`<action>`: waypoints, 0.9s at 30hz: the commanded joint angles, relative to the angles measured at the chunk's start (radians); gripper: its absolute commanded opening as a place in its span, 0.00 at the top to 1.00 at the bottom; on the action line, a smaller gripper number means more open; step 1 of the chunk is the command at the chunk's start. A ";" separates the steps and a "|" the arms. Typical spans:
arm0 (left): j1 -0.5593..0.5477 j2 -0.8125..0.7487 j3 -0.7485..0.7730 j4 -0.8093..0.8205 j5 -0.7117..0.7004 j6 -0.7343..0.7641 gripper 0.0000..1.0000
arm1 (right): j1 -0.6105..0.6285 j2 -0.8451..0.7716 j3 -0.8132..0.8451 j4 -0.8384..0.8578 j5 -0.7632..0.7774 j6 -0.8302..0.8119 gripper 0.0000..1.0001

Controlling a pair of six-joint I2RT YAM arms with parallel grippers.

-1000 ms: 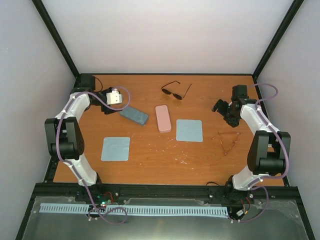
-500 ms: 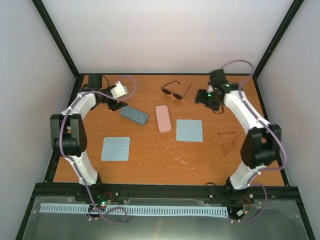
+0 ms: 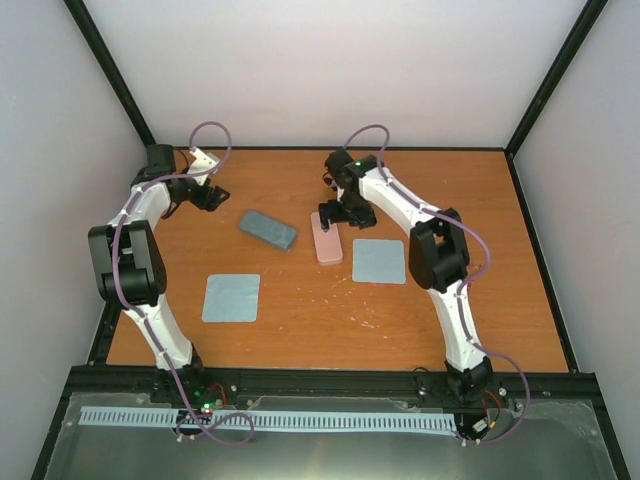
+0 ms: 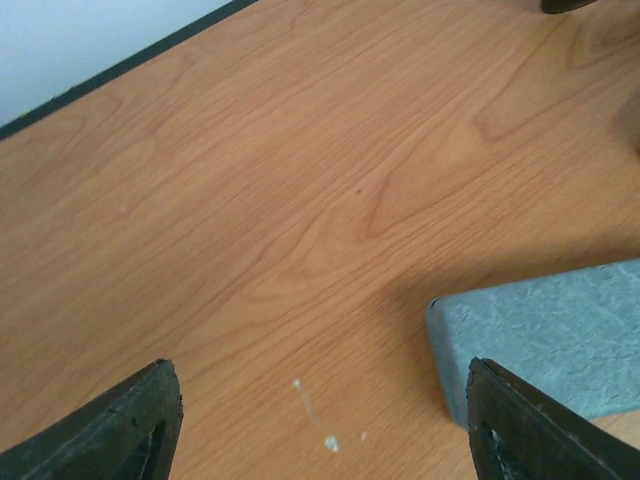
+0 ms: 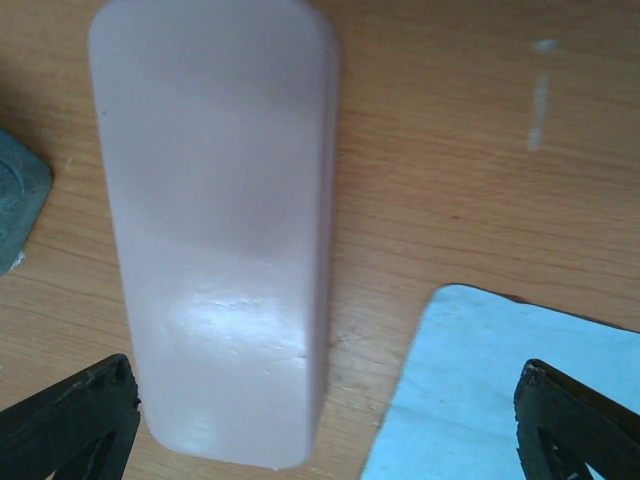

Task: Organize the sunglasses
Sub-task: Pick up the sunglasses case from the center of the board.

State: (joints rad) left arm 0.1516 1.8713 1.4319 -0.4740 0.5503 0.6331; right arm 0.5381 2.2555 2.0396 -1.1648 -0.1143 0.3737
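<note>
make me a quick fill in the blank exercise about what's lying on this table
1. The smooth oblong case seen between the open right fingers in the right wrist view is ___ in colour.
2. In the top view, the blue-grey oblong case lies to the ___ of that case.
3. The brown wooden table holds ___ light-blue square cloths.
Missing words: pink; left; two.

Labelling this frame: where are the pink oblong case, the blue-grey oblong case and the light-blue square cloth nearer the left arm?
Pink oblong case (image 5: pixel 215 230): right wrist view, middle of top face.
Blue-grey oblong case (image 3: pixel 268 229): top view, centre of top.
Light-blue square cloth nearer the left arm (image 3: pixel 231 298): top view, its middle.
</note>
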 commanded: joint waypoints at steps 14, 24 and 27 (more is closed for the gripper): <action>0.035 -0.011 -0.041 -0.001 0.020 -0.079 0.22 | 0.103 0.201 0.253 -0.189 0.067 -0.029 0.00; 0.038 -0.006 -0.046 0.003 0.033 -0.087 0.19 | 0.110 0.238 0.266 -0.178 0.035 -0.047 0.00; 0.038 -0.008 -0.052 0.004 0.039 -0.093 0.18 | 0.114 0.244 0.264 -0.173 0.028 -0.051 0.00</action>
State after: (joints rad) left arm 0.1844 1.8744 1.3861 -0.4778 0.5640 0.5617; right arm 0.6373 2.4752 2.2791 -1.3300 -0.0727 0.3370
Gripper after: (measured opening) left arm 0.813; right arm 0.999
